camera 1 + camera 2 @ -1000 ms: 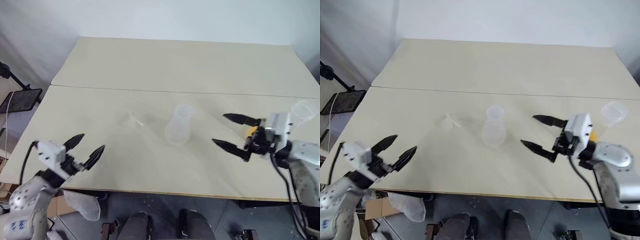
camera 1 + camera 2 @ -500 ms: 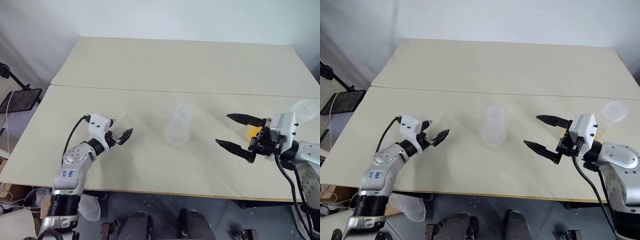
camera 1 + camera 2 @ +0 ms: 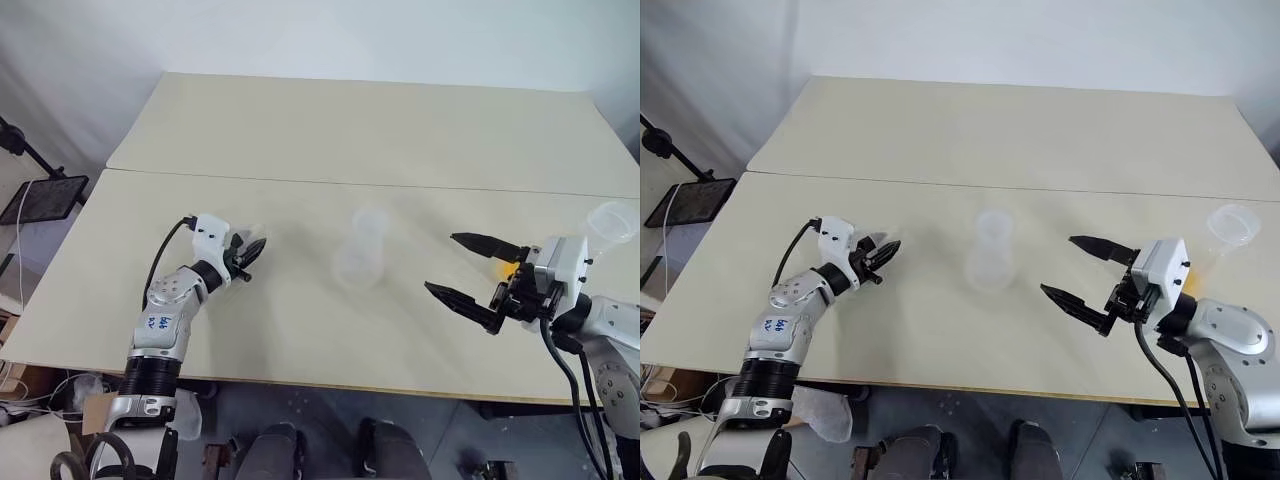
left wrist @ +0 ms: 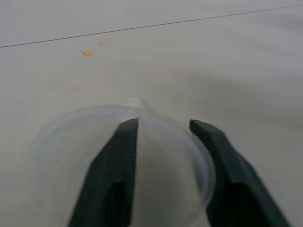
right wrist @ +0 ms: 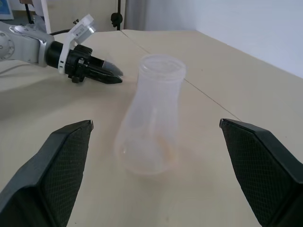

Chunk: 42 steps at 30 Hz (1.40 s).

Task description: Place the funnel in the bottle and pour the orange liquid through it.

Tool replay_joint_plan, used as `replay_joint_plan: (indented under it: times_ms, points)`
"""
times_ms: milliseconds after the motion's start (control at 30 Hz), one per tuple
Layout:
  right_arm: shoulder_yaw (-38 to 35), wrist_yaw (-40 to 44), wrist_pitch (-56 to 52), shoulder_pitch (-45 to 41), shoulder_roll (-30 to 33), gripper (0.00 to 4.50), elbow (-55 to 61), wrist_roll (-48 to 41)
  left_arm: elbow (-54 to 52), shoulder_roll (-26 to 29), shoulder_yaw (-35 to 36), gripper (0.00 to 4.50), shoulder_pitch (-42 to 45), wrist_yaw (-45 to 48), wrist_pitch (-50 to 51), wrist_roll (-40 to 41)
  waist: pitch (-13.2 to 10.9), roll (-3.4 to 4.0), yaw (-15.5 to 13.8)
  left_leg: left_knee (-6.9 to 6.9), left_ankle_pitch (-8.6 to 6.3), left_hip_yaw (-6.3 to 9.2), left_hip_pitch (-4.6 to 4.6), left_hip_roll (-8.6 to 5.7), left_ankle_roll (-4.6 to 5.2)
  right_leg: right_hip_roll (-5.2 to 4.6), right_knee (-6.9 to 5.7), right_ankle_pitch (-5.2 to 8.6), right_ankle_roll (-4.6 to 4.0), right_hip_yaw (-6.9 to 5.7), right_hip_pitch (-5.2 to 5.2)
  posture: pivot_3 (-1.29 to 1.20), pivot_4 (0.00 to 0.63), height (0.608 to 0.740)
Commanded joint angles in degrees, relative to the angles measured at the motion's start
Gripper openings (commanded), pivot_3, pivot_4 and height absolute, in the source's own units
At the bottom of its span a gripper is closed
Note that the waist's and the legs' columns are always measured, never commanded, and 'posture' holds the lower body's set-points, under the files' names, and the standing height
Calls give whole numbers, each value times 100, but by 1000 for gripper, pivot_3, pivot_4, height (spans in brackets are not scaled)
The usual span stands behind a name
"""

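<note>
The funnel (image 4: pixel 61 142) lies on the table at the left, a clear cone with its rim ringing my left gripper's fingers. My left gripper (image 3: pixel 250 250) has its two black fingers drawn close on the funnel's middle. The bottle (image 3: pixel 360 255), a frosted conical flask, stands upright at the table's centre, also seen at bottle (image 5: pixel 151 123). My right gripper (image 3: pixel 442 262) hangs wide open to the right of the bottle, apart from it. A patch of orange liquid (image 3: pixel 507 266) shows just behind that gripper, under the mouth of a clear wide-rimmed vessel (image 3: pixel 612 220).
The table (image 3: pixel 330 130) is two cream panels with a seam running across behind the bottle. A black stand with a tray (image 3: pixel 40 195) sits off the left edge. Small orange specks (image 4: pixel 87 52) dot the tabletop beyond the funnel.
My left arm reached forward from the table's near left edge to the funnel, and its fingers narrowed from wide open. The right gripper has barely moved and stays open.
</note>
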<state>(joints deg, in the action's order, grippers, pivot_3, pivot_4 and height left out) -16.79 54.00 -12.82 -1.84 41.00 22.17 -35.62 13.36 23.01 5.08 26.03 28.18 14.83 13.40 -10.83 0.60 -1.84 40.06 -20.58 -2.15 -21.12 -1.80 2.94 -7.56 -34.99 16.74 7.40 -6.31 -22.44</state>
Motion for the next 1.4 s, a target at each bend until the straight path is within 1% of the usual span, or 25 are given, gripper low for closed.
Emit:
replay_joint_plan:
  times_ms: [33, 67, 100, 200, 300, 333, 433, 567, 667, 733, 800, 933, 1000, 1100, 1200, 1400]
  points:
    - [-246, -52, 110, 39, 5, 4500, 233, -69, -347, 152, 26, 432, -63, 240, 76, 66, 0, 0, 7, 0, 0, -1, 0, 0, 0, 0, 0, 0, 0, 0, 0, 0, 150, 740]
    - [-246, -67, 115, 48, 3, 4500, 240, -63, -381, 185, 47, 106, -56, 290, 84, 90, 0, 0, 7, 0, 0, -1, 0, 0, 0, 0, 1, 0, 0, 1, 0, 0, 150, 740]
    - [-253, -81, 127, 66, 4, 4500, 250, -51, -454, 233, 52, 12, -38, 360, 126, 112, 0, 0, 9, 0, 0, -1, 0, 0, 0, -1, 0, 0, 0, 1, 1, 0, 150, 740]
    - [-294, -113, 152, 143, 2, 4500, 282, -27, -642, 374, 48, 12, 115, 744, 67, 231, 0, 0, 12, 0, 0, 0, -1, 0, 0, 0, 1, 0, 0, 2, 0, 0, 150, 740]
    - [-336, -135, 157, 225, -1, 4500, 327, -11, -729, 577, -53, 12, 552, 1429, -131, 371, -2, -4, 2, 0, 0, 1, -4, 0, 0, -1, 2, 0, 0, 2, 0, 0, 150, 740]
    - [-348, -141, 164, 248, -1, 4500, 333, 0, -707, 655, -119, 12, 749, 1637, -214, 354, -2, -4, -1, 2, 0, 3, -6, 0, 0, -1, 3, 0, 0, 1, 0, 0, 150, 740]
    - [-434, -189, 183, 361, -2, 4500, 364, 28, -542, 883, -498, 12, 1780, 2554, -557, 271, -5, -8, -36, 4, 2, 2, -9, -1, 2, 2, 4, 0, 0, -4, 0, 0, 150, 740]
    - [-532, -249, 142, 484, 8, 4500, 434, 0, -171, 959, -1097, 12, 2916, 3623, -773, 98, -4, -7, -25, 0, 2, -9, -6, -8, 2, 1, 8, -1, 3, -4, 0, 0, 150, 740]
    - [-583, -258, 126, 621, 14, 4500, 537, -13, 236, 871, -1485, 12, 3668, 4009, -1293, -268, -5, -6, -17, -4, 2, -11, -8, -8, 3, 4, 10, -1, 5, -9, -1, 0, 150, 740]
    - [-608, -315, 123, 667, -5, 4500, 595, -7, 439, 834, -1699, 12, 3989, 4169, -1604, -508, -5, -7, -17, -2, 3, -12, -11, -5, 5, 9, 13, -1, 6, -12, -1, 0, 150, 740]
    - [-657, -417, 116, 723, -46, 4500, 681, -18, 535, 720, -1880, 12, 4267, 4447, -1761, -566, -5, -7, -6, -2, 4, -14, -11, -4, 5, 9, 12, -1, 6, -11, -2, 0, 150, 740]
    - [-641, -555, 126, 813, -114, 4500, 818, -8, 827, 571, -2040, 12, 4471, 4441, -2024, -870, -6, -7, 11, -2, 4, -13, -12, -4, 7, 8, 13, -1, 6, -9, -2, 0, 150, 740]
    - [-637, -657, 149, 884, -197, 4500, 910, 8, 834, 494, -2140, 12, 4441, 4594, -1929, -880, -6, -8, 17, -3, 4, -13, -10, -3, 7, 8, 11, -1, 6, -9, -2, 0, 150, 740]
    - [-640, -741, 170, 956, -249, 4500, 984, 32, 781, 546, -2325, 12, 4390, 4917, -1960, -998, -6, -8, 21, 0, 5, -12, -14, -3, 9, 8, 12, -1, 6, -10, -2, 0, 150, 740]
    - [-624, -805, 170, 981, -279, 4500, 1032, 45, 811, 588, -2439, 12, 4389, 5050, -1973, -1124, -6, -8, 19, 0, 6, -11, -14, -4, 9, 8, 12, -1, 7, -8, -2, 0, 150, 740]
    - [-540, -881, 196, 1000, -356, 4500, 1065, 105, 1006, 323, -2491, 12, 4492, 4964, -2074, -1271, -6, -9, 10, 1, 6, -8, -14, -5, 11, 6, 11, -1, 7, -8, -1, 0, 150, 740]
